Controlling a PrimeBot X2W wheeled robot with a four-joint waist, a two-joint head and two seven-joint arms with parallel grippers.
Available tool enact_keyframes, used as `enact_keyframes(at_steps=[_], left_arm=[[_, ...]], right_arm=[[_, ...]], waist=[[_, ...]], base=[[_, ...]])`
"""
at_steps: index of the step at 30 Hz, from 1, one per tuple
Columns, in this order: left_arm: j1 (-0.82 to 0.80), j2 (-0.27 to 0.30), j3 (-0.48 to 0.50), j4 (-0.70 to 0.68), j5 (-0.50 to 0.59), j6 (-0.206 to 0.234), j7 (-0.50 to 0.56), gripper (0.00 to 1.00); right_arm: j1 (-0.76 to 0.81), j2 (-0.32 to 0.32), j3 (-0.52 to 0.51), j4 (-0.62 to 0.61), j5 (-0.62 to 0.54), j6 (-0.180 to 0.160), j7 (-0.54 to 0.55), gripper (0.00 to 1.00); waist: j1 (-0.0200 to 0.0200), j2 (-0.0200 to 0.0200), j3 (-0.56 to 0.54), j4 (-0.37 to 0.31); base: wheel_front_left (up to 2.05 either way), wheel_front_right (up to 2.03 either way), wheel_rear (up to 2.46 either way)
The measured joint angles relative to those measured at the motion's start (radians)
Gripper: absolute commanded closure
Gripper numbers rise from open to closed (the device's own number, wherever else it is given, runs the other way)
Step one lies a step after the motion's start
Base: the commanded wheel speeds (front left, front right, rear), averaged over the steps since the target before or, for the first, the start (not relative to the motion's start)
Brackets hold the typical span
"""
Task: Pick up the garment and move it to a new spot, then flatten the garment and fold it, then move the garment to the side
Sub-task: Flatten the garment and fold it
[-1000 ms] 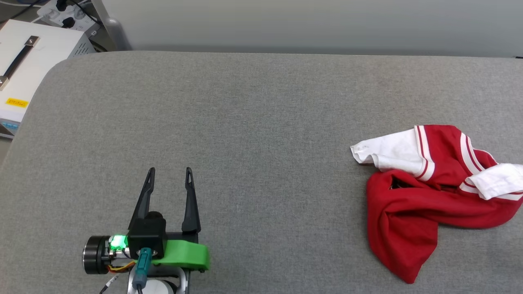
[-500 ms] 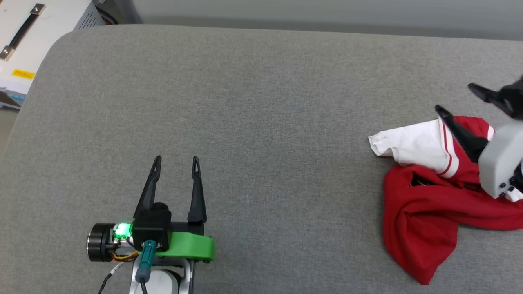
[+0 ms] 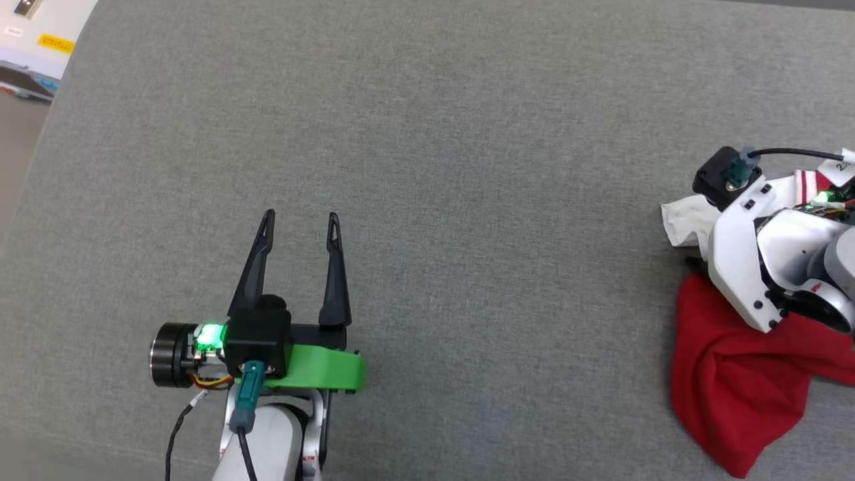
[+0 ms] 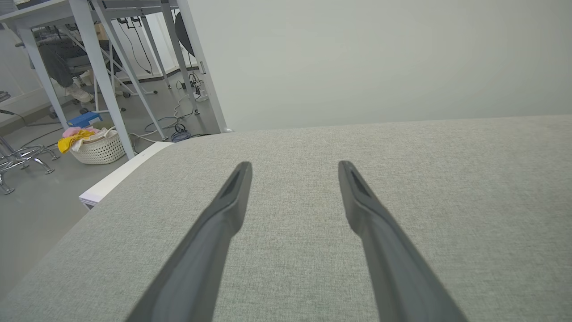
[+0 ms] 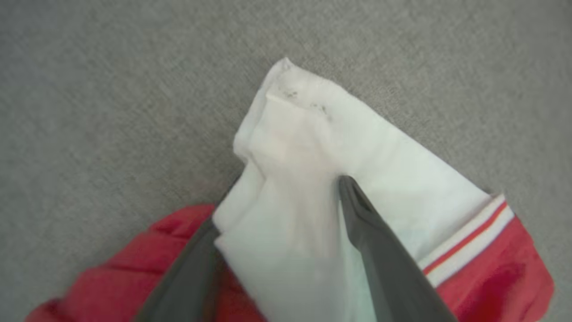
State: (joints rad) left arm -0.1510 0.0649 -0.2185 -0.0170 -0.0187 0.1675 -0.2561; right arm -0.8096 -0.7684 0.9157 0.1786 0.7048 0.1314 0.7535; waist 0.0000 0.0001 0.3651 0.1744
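My right gripper (image 5: 282, 197) has dropped onto the garment (image 3: 735, 387) at lower right, fingers apart astride its white sleeve (image 5: 308, 134); I press deeper before closing.

One garment (image 3: 735, 394), with one white sleeve (image 5: 313, 147) showing. One grey pad (image 3: 467, 167). Two grippers, a left gripper (image 3: 299, 217) and a right gripper (image 5: 286, 197), each with two fingers (image 4: 214, 232), four in all. Two green lights (image 3: 211, 334), one per wrist. One white box (image 3: 17, 40) with one yellow label (image 3: 55, 44). One basket (image 4: 99, 147). One blue box (image 4: 85, 119).
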Motion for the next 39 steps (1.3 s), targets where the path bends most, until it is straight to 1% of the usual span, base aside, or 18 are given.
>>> enact_keyframes(at_steps=[3, 5, 6, 7, 8, 11, 15, 19, 22, 27, 31, 33, 35, 39], left_arm=[[-0.005, -0.002, 0.0, 0.0, -0.001, 0.006, 0.0, 0.0], [-0.005, -0.003, 0.002, 0.0, -0.001, 0.009, 0.0, 0.0], [-0.005, -0.003, 0.005, 0.0, -0.001, 0.011, 0.0, 0.0], [-0.005, -0.003, 0.008, 0.0, -0.001, 0.013, 0.0, 0.0], [-0.004, -0.003, 0.016, 0.002, -0.001, 0.015, 0.0, 0.0], [-0.004, -0.003, 0.018, 0.005, -0.001, 0.014, 0.0, 0.0], [-0.001, -0.003, 0.021, 0.008, -0.001, 0.014, 0.0, 0.0], [0.017, -0.003, 0.028, 0.009, -0.001, 0.014, 0.0, 0.0], [0.038, -0.003, 0.03, 0.01, -0.001, 0.014, 0.0, 0.0], [0.055, -0.003, 0.028, 0.011, -0.001, 0.013, 0.0, 0.0], [0.059, -0.003, 0.027, 0.01, 0.0, 0.013, 0.0, 0.0], [0.059, -0.003, 0.023, 0.009, 0.0, 0.011, 0.0, 0.0], [0.059, -0.003, 0.018, 0.008, 0.0, 0.006, 0.0, 0.0], [0.057, -0.004, 0.008, 0.007, 0.0, 0.004, 0.0, 0.0]], right_arm=[[-0.021, -0.007, 0.041, 0.086, 0.031, 0.001, -0.026, 0.0], [-0.036, -0.011, 0.065, 0.105, 0.057, 0.001, -0.043, 0.0], [-0.045, -0.013, 0.076, 0.111, 0.069, 0.002, -0.057, 0.13], [-0.052, -0.013, 0.085, 0.114, 0.076, 0.002, -0.074, 1.0], [-0.06, -0.012, 0.098, 0.123, 0.091, 0.002, -0.13, 1.0], [-0.062, -0.003, 0.103, 0.147, 0.101, 0.0, -0.234, 1.0], [-0.046, 0.006, 0.084, 0.141, 0.108, 0.0, -0.384, 1.0], [-0.012, -0.005, 0.011, 0.098, 0.109, 0.0, -0.509, 1.0], [0.019, -0.025, -0.058, 0.053, 0.107, 0.0, -0.566, 1.0], [0.077, -0.049, -0.187, -0.043, 0.089, 0.0, -0.601, 1.0], [0.108, -0.034, -0.284, -0.127, 0.069, 0.0, -0.598, 1.0], [0.111, -0.005, -0.321, -0.164, 0.061, 0.0, -0.584, 1.0], [0.109, 0.03, -0.332, -0.189, 0.036, 0.0, -0.563, 1.0], [0.077, 0.128, -0.31, -0.191, 0.002, 0.0, -0.518, 1.0]], waist=[[0.0, 0.0, 0.021, 0.02], [-0.0001, -0.0001, 0.031, 0.03], [-0.0001, 0.0, 0.036, 0.033], [-0.0001, -0.0001, 0.039, 0.034], [0.0, 0.0, 0.039, 0.032], [0.0, 0.0, 0.03, 0.025], [0.0001, 0.0, -0.001, 0.009], [0.0001, 0.0, -0.037, -0.009], [0.0001, 0.0, -0.065, -0.023], [0.0001, 0.0, -0.102, -0.042], [0.0, 0.0, -0.121, -0.046], [0.0, 0.0, -0.122, -0.039], [0.0, 0.0, -0.12, -0.031], [0.0, 0.0, -0.104, -0.006]], base=[[0.0, 0.0, 0.0], [0.0, 0.0, 0.0], [0.0, 0.0, 0.0], [0.0, 0.0, 0.0], [0.0, 0.0, 0.0], [0.0, 0.0, 0.0], [0.0, 0.0, 0.0], [0.0, 0.0, 0.0], [0.0, 0.0, 0.0], [0.0, 0.0, 0.0], [0.0, 0.0, 0.0], [0.0, 0.0, 0.0], [0.0, 0.0, 0.0], [0.0, 0.0, 0.0]])
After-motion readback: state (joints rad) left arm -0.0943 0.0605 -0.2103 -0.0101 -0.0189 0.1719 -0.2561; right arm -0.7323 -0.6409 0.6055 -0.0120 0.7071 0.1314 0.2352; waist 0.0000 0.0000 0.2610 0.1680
